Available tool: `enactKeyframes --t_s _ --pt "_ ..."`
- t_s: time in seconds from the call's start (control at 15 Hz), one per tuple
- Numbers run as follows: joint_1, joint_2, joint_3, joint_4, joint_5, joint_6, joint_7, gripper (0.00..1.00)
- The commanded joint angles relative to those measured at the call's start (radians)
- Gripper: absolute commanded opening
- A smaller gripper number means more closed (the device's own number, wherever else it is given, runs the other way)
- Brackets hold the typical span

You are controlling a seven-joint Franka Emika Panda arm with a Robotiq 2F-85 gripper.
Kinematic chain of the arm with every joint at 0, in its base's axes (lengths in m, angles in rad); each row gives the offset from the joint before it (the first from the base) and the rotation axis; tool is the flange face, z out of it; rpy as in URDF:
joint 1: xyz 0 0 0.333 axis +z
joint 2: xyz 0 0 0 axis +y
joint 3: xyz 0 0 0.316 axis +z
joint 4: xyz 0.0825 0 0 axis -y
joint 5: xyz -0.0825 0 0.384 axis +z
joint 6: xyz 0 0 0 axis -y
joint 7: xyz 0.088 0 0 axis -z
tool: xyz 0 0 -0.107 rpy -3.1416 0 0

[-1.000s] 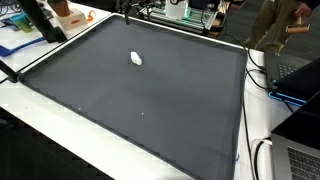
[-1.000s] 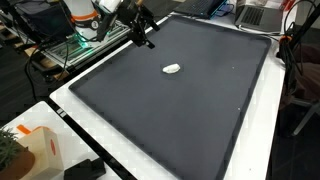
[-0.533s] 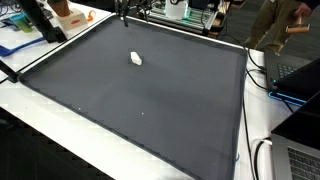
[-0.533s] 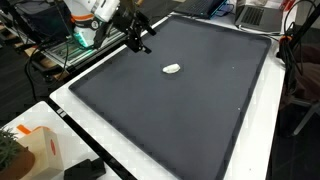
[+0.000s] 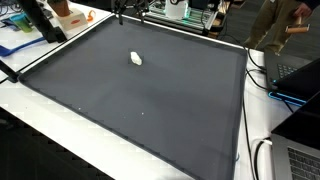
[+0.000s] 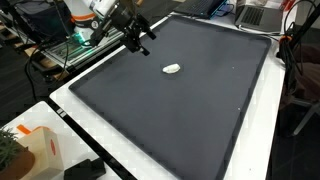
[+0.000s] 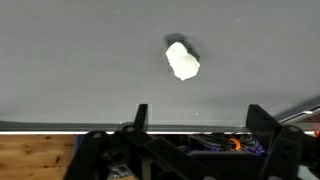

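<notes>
Hovering over the black mat's (image 6: 200,120) edge, the gripper (image 6: 143,37) stands fully open, holding nothing. The white lump (image 6: 172,69) lies on the mat, nearby but apart. Judged phase: approach. Next move requires centring above the lump, then descent.

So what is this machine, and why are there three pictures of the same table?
It is a robot arm with a claw on its end, called a gripper. Two cameras stand off to the sides and look at the table from different places, which gives the two exterior views. A third camera sits on the arm's wrist and looks down past the gripper's two fingers. On the table lies a big dark mat. On the mat lies one small white lump, which also shows in both exterior views. The gripper hangs near the mat's edge, apart from the lump. Its fingers are spread open and hold nothing.
</notes>
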Motion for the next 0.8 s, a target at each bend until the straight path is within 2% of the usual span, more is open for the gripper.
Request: enactKeyframes --t_s 0.0,0.33,0.47,0.73 --pt "0.0 0.0 0.001 0.001 0.001 0.001 0.0 1.0" --pt "0.013 0.004 0.02 0.006 0.064 0.022 -0.021 1.0" --pt "0.027 -0.005 0.053 0.009 0.076 0.1 0.004 1.0" --pt "0.073 -0.047 0.137 -0.018 -0.062 0.27 0.181 1.0"
